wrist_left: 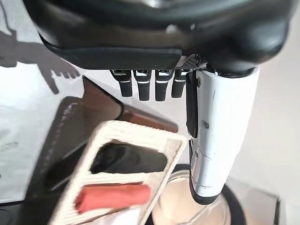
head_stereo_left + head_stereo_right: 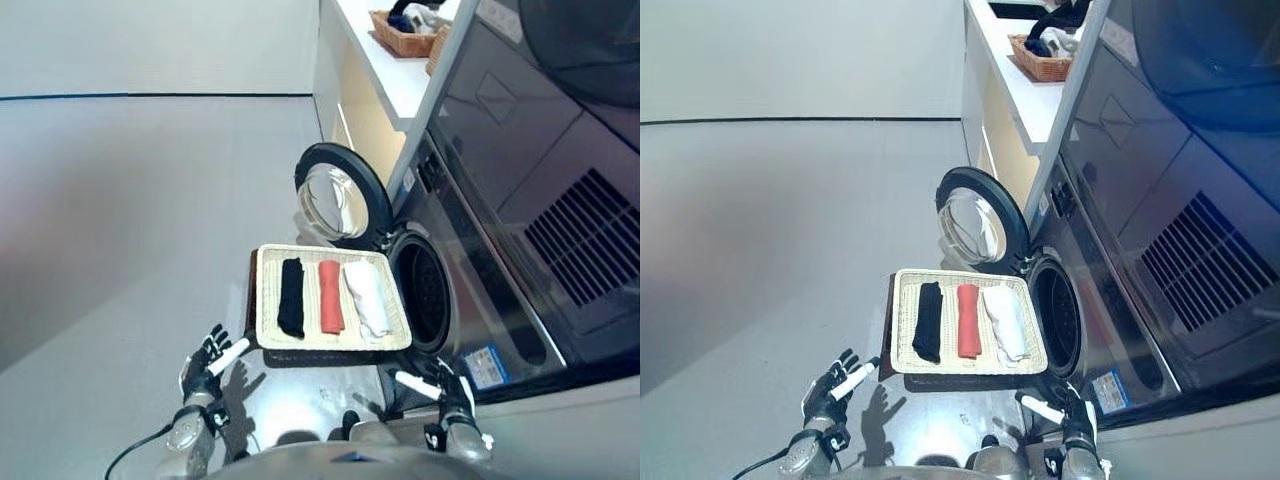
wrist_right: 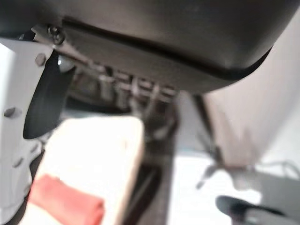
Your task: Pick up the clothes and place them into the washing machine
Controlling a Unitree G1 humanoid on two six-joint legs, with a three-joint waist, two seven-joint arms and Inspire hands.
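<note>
A shallow wicker basket [image 2: 266,300] rests on a low dark brown box [image 2: 250,300] beside the washing machine [image 2: 500,290]. In it lie a folded black cloth [image 2: 291,297], a red cloth [image 2: 330,297] and a white cloth [image 2: 367,298], side by side. The machine's round door [image 2: 335,195] stands open, with the dark drum opening [image 2: 425,288] to the basket's right. My left hand [image 2: 208,362] is open, just short of the basket's near left corner. My right hand [image 2: 447,390] is open below the basket's near right corner. Both hands are empty. The red cloth also shows in the left wrist view [image 1: 111,197].
A white counter [image 2: 390,75] runs along the back, with another wicker basket [image 2: 405,38] of items on it. The machine's dark side panel with a vent grille [image 2: 585,240] stands on the right. Grey floor [image 2: 130,220] stretches to the left.
</note>
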